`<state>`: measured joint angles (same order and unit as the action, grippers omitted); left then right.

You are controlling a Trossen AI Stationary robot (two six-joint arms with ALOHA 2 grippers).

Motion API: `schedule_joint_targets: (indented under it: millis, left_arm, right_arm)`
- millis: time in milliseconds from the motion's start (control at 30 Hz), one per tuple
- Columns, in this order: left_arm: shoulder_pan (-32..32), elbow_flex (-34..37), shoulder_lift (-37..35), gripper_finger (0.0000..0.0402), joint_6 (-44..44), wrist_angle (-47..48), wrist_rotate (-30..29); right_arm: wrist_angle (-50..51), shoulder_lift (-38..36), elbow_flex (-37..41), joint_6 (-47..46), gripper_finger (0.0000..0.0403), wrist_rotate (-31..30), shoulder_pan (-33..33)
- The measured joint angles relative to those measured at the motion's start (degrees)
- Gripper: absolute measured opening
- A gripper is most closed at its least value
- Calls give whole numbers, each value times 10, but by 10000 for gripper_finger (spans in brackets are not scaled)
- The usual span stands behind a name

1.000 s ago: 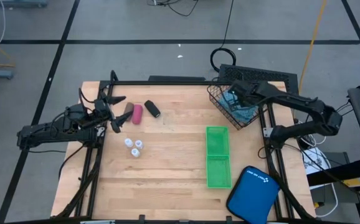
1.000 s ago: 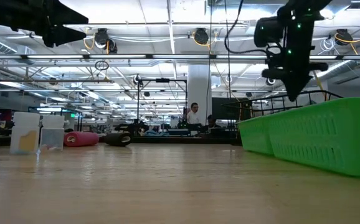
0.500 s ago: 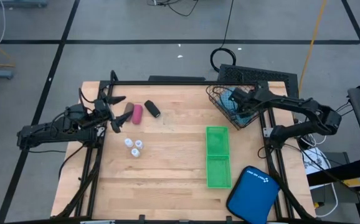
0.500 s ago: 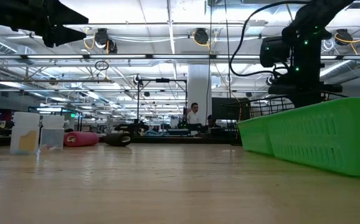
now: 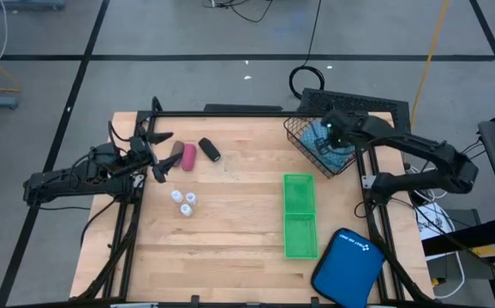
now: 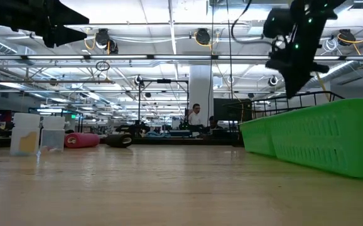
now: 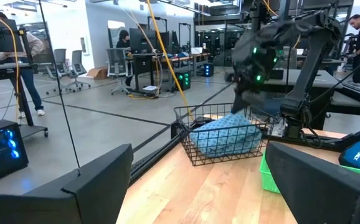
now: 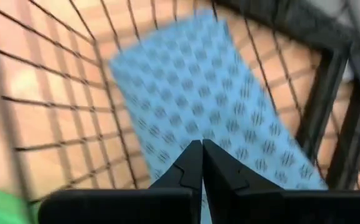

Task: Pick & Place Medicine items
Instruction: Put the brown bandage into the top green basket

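- A smooth blue case with white marks lies at the near right corner of the plank-wood table.
- A long green tray of ribbed plastic runs near-to-far.
- Three tiny white bottles stand clustered left of centre.
- The left gripper hovers with fingers spread wide, empty, beside the rolls.
- The brown roll, pink roll and black roll are stubby cylinders; brown and pink point near-to-far, the black one lies slanted.
- The teal dimpled pouch lies in the black wire basket at the far right, its long axis slanted.
- The right gripper hangs above the pouch, fingers pressed together, empty.
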<state>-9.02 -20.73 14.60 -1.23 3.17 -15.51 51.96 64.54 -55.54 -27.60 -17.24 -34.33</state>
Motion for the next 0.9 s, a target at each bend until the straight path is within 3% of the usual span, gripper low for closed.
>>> schedule_joint_targets:
  millis: [200,567,733,900]
  left_arm:
    - [0,0,0,377,0,0,0]
    - [0,0,0,382,0,0,0]
    - [0,0,0,374,0,0,0]
    - [0,0,0,370,0,0,0]
  right_arm:
    - [-175,-79,20,87,0,7,48]
    - [-622,-125,164,294,0,18,248]
    - [-672,-137,214,333,0,45,314]
    - [-672,-194,265,330,0,39,364]
